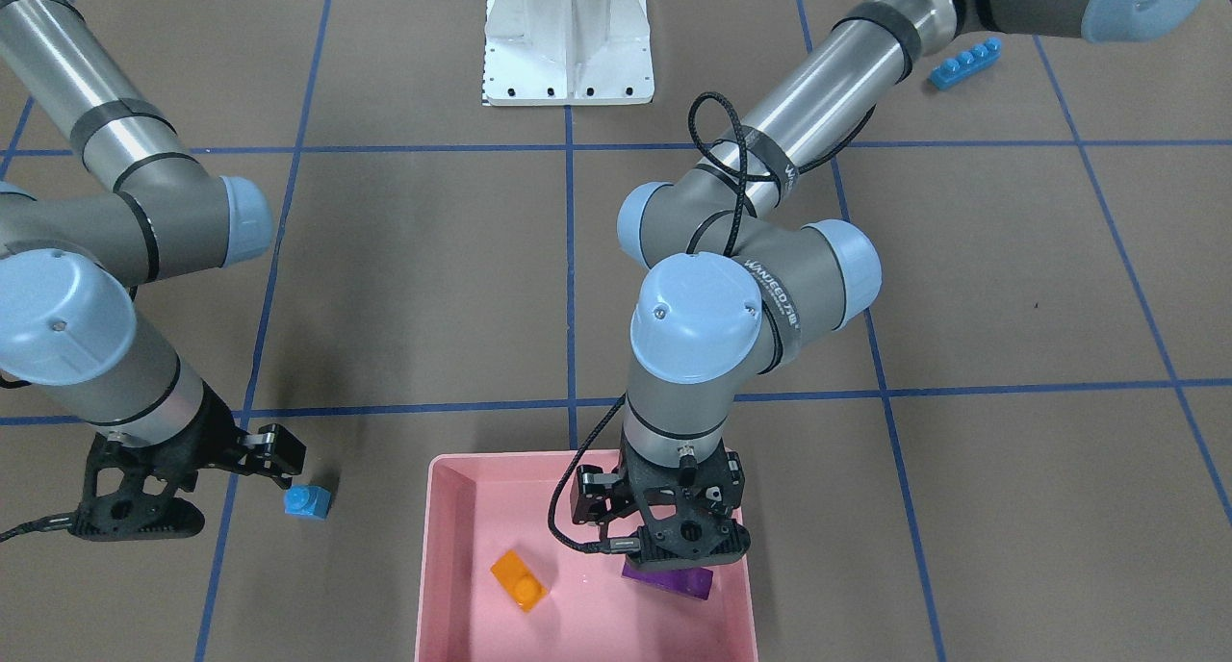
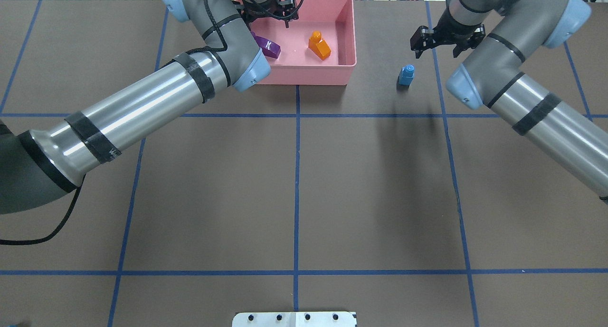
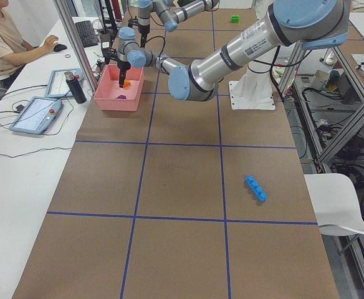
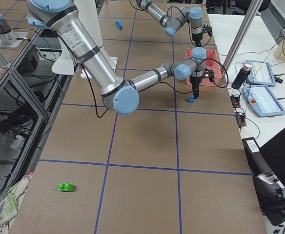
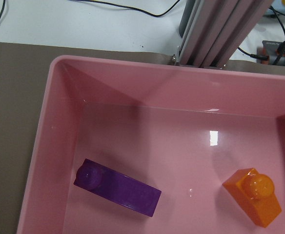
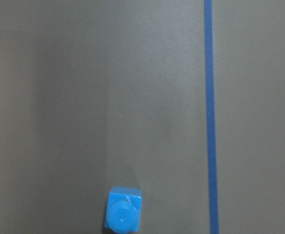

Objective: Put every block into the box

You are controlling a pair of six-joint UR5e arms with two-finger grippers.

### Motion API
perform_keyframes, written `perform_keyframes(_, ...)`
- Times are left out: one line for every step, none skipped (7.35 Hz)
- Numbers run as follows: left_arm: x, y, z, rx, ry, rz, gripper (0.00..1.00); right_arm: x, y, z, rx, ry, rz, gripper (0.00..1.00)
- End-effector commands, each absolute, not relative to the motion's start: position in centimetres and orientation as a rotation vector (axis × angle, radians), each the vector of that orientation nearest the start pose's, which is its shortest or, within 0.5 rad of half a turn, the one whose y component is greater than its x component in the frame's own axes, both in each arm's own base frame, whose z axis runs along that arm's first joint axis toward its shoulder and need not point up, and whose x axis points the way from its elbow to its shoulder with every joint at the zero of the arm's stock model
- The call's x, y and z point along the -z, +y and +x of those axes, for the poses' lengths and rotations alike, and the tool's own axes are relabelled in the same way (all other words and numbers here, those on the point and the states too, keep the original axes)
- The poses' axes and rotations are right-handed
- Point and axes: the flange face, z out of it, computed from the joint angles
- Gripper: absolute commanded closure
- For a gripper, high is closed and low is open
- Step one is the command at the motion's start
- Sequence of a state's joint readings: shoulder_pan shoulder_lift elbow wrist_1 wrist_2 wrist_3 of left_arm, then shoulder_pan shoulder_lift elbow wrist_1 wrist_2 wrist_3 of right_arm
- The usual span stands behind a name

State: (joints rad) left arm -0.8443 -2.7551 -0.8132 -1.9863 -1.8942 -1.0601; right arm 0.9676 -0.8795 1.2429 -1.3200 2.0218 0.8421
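Observation:
The pink box (image 2: pixel 304 74) stands at the table's far edge. An orange block (image 2: pixel 319 45) and a purple block (image 2: pixel 267 46) lie on its floor, both clear in the left wrist view (image 5: pixel 254 195) (image 5: pixel 118 187). My left gripper (image 2: pixel 268 17) hovers open and empty over the box, above the purple block (image 1: pixel 674 582). A small blue block (image 2: pixel 406 74) stands on the table to the right of the box. My right gripper (image 2: pixel 437 46) is open just beyond it, apart from it. A long blue block (image 1: pixel 965 63) lies near the robot's left side. A green block (image 4: pixel 66 187) lies far off on its right.
The white robot base (image 1: pixel 568 37) sits at the table's near middle. An aluminium post (image 5: pixel 215 34) and cables stand just behind the box. A side desk with tablets, a bottle (image 3: pixel 76 87) and an operator (image 3: pixel 7 37) lies beyond the box's end of the table.

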Motion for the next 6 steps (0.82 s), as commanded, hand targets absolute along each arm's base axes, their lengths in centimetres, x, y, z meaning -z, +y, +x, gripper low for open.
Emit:
perform_keyframes(-15.2,-73.0,51.2,0.172,0.842,0.287,0.00,-38.6,-68.1,-42.6,-0.157,-0.728,0.206,0.03)
perform_keyframes(-15.1,-72.9,51.3,0.171,0.843,0.287,0.00,-38.8,-67.7,-43.4,-0.151,-0.718,0.211,0.08)
perform_keyframes(-15.1,-72.9,51.3,0.171,0.843,0.287,0.00,-39.1,-67.6,-43.6,-0.151,-0.712,0.210,0.16)
perform_keyframes(-15.7,-72.9,51.4,0.171,0.838,0.284,0.00,-39.5,-67.5,-43.8,-0.149,-0.708,0.204,0.27)
perform_keyframes(-16.1,-72.9,51.4,0.171,0.835,0.280,0.00,-39.7,-67.3,-43.8,-0.150,-0.705,0.200,0.53)
perform_keyframes(-16.1,-72.8,51.4,0.171,0.835,0.279,0.00,-39.7,-67.3,-43.8,-0.158,-0.707,0.198,0.88)
